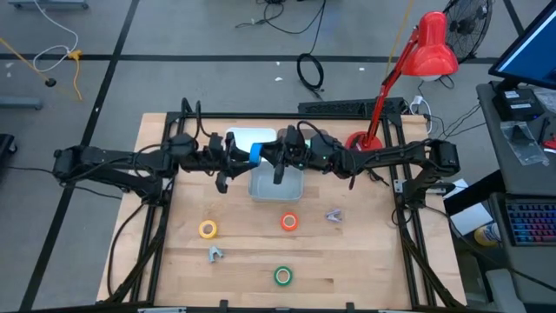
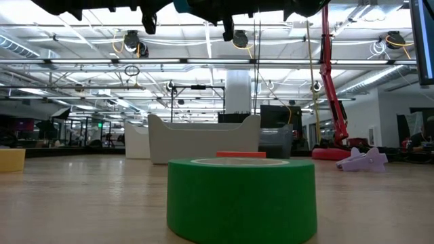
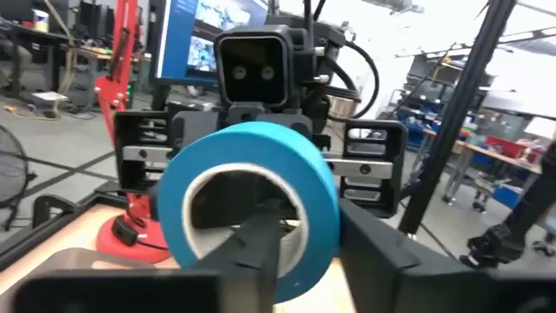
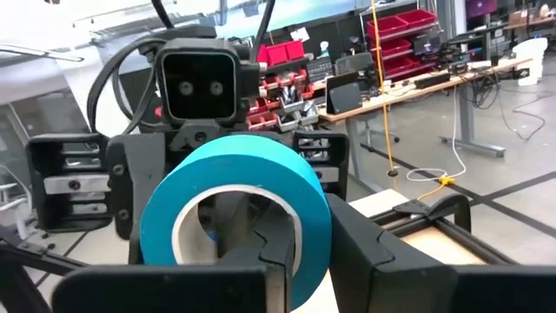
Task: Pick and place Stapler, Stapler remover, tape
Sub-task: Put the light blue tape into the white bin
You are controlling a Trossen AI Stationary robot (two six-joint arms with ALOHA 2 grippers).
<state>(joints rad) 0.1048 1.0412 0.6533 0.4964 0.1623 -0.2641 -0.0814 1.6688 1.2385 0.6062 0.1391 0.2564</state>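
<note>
High view: both dark grippers meet over the grey tray (image 1: 300, 189) at mid-table, left gripper (image 1: 248, 155) still closing and right gripper (image 1: 269, 156) clamped on the blue ring-shaped tape roll (image 1: 255, 154) between them. Yellow tape ring (image 1: 208, 229), orange-red tape ring (image 1: 289, 222) and green tape ring (image 1: 282, 276) lie apart on the wooden table (image 1: 365, 261).

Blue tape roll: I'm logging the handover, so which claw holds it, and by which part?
The right claw, with the left still closing on it: the blue tape roll is between the left claw and right claw, each with one finger through its open centre and one outside.
</note>
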